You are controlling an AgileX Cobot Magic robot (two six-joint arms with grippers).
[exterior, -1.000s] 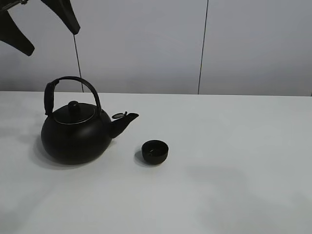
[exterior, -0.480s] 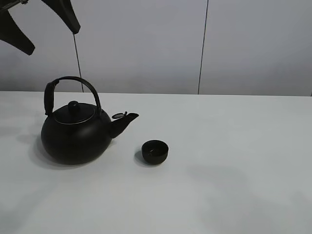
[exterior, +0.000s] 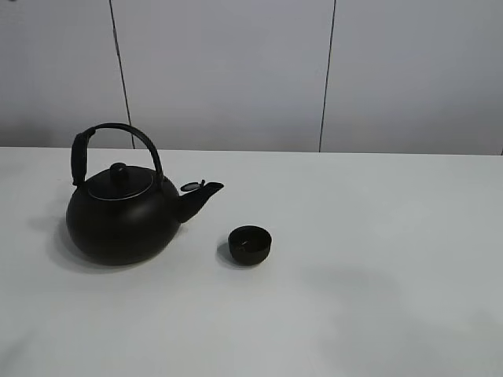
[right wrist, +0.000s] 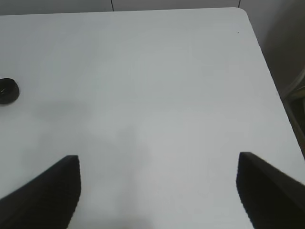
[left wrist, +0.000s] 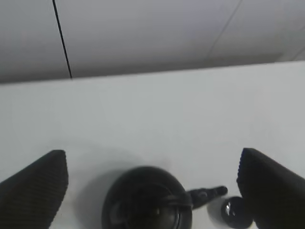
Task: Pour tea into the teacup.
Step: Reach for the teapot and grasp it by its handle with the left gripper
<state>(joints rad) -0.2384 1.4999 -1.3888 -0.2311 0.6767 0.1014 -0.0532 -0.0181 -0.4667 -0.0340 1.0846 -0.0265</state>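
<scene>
Starting at your left, you have the kettle [exterior: 118, 224] standing upright on the white table [exterior: 377, 236], its spout [exterior: 203, 196] aimed right toward the teacup [exterior: 250, 244]. The teacup sits upright near the spout tip, a little closer to the camera and apart from the kettle. In the left wrist view, your left gripper [left wrist: 151, 160] hangs high above the kettle, fingers spread wide, gripping nothing. Further right, your right gripper [right wrist: 158, 160] is likewise spread wide over bare table, well apart from the teacup, which shows at the edge of its wrist view.
</scene>
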